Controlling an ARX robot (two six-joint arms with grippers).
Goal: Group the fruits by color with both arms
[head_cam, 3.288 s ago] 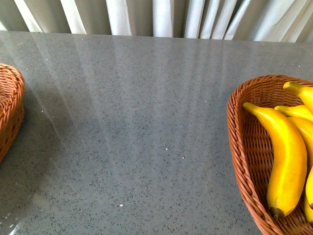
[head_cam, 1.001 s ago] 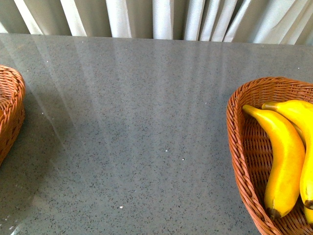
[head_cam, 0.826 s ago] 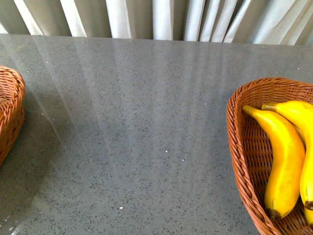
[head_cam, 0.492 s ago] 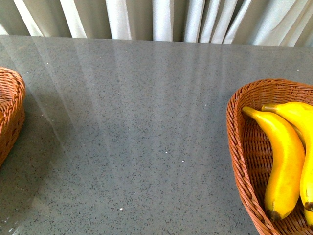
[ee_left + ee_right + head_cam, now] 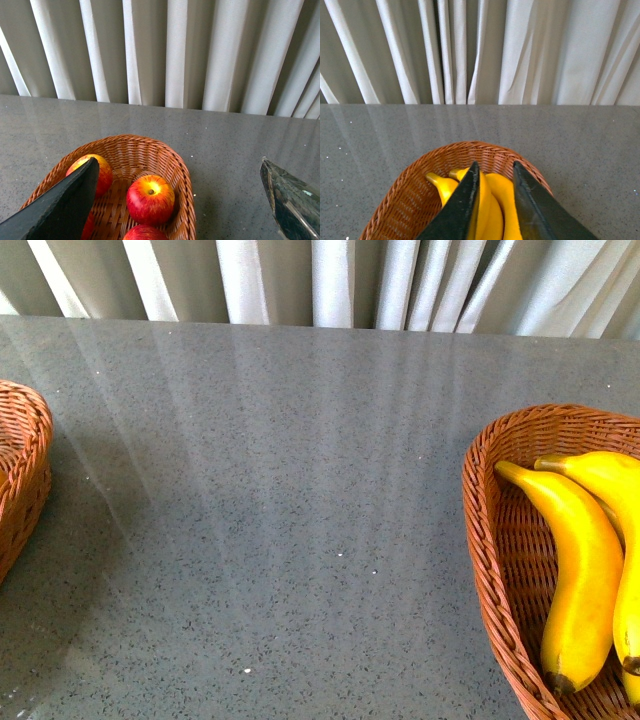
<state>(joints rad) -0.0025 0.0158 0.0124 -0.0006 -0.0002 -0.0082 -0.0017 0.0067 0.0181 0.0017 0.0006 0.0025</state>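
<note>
In the front view at least three yellow bananas (image 5: pixel 580 580) lie in the wicker basket (image 5: pixel 478 540) at the right; no arm shows there. In the left wrist view my left gripper (image 5: pixel 178 161) is wide open and empty above a wicker basket (image 5: pixel 182 200) that holds at least four red apples (image 5: pixel 150 199); one finger (image 5: pixel 60 210) hides part of an apple (image 5: pixel 104 170). In the right wrist view my right gripper (image 5: pixel 495 164) is open and empty just above the bananas (image 5: pixel 495 200) in their basket (image 5: pixel 400 200). Its fingers hide part of them.
The grey speckled table (image 5: pixel 300 490) lies between the two baskets. The apple basket's rim (image 5: pixel 25 470) shows at the front view's left edge. White curtains (image 5: pixel 320 280) hang behind the table's far edge.
Since the earliest frame a banana has come to lie over the others in the right basket. Over the last second the whole view has drifted slightly downward; nothing else has moved.
</note>
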